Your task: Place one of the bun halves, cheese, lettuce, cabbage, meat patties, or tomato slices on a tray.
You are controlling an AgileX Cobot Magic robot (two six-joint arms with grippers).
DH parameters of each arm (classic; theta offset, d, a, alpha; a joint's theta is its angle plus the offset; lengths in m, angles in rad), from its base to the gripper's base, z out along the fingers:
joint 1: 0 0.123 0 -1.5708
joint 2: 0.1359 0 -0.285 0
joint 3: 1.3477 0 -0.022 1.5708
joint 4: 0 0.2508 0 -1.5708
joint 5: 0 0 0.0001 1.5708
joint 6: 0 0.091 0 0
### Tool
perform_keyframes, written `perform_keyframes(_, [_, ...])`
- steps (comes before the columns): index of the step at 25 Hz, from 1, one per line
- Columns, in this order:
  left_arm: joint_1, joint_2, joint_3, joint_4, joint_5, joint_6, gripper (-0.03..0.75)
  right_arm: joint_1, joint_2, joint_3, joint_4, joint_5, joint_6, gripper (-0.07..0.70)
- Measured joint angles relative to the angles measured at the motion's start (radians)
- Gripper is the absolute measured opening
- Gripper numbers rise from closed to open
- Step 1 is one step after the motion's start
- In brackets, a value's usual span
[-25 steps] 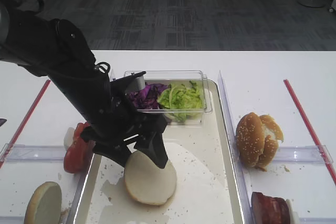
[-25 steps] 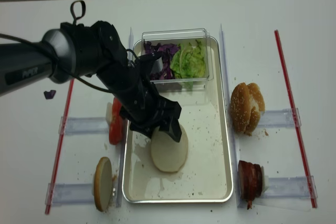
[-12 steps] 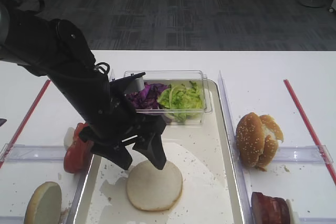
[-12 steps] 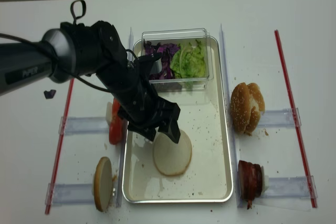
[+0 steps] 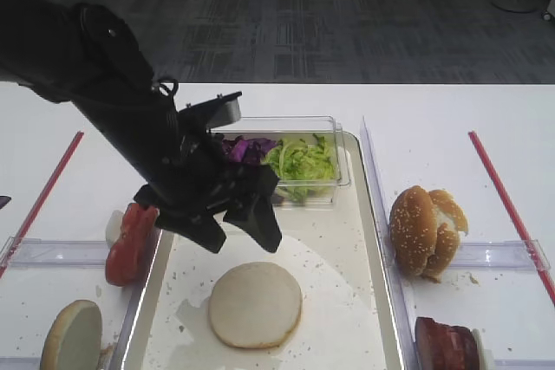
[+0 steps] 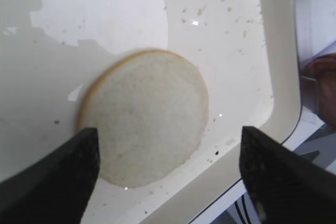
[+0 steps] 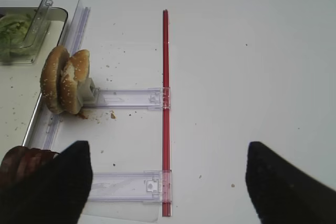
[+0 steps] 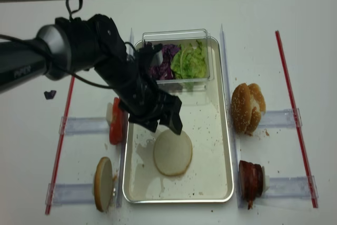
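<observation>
My left end effector [image 8: 160, 124] hangs spread wide and empty just above the plain bun half [image 8: 172, 152], which lies flat, cut face up, on the tray [image 8: 224, 146] floor, directly below and between my fingertips [image 6: 47, 177], touching neither.

Left pincer [image 5: 238, 227] spread wide, empty, right pincer [image 7: 163, 182] apart
</observation>
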State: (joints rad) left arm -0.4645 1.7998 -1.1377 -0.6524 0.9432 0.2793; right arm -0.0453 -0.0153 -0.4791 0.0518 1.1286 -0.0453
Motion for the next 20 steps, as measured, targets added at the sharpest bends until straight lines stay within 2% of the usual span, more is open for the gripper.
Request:
perform_keyframes(6, [0.000,-0.063,-0.070,0.007,0.058,-0.015,0.510,0.000,0.000,0.000,0.000,0.000,0.000,0.614])
perform_keyframes(14, [0.000,-0.173,-0.110,0.048,0.090,-0.049,0.510,0.000,0.000,0.000,0.000,0.000,0.000,0.614])
perform_keyframes(16, [0.000,-0.185,-0.110,0.091,0.093,-0.082,0.510,0.000,0.000,0.000,0.000,0.000,-0.002,0.614])
perform_keyframes(20, [0.000,-0.187,-0.110,0.268,0.110,-0.179,0.510,0.000,0.000,0.000,0.000,0.000,-0.002,0.614])
